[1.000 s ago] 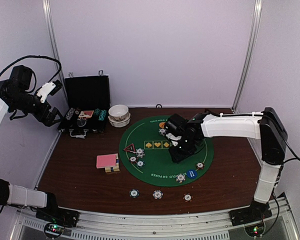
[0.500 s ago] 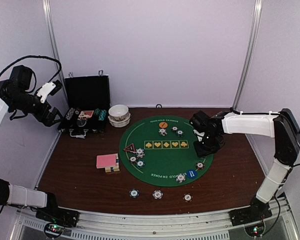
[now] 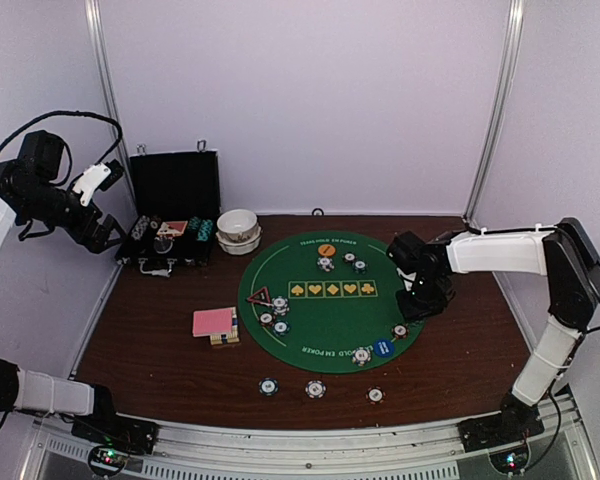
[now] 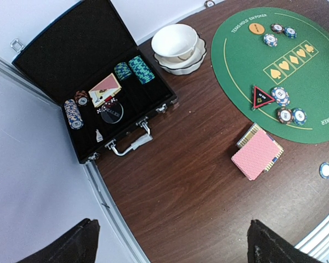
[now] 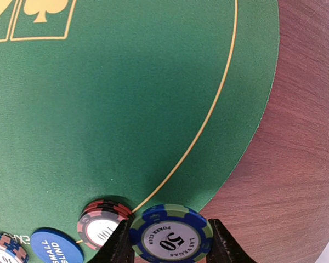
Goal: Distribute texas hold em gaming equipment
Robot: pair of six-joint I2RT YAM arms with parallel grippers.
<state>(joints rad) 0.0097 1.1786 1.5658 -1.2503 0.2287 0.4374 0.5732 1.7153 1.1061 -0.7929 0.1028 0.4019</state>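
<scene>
1. Right gripper (image 5: 170,244) pinches a blue-green striped round chip (image 5: 171,236) reading "LAS VEGAS 50" at the right edge of the round green felt mat (image 5: 98,109).
2. Beside it: red striped chip (image 5: 103,224) marked "100", and blue round button (image 5: 56,247) marked "SMALL BLIND".
3. Left gripper (image 4: 172,249) gapes wide, empty.
</scene>
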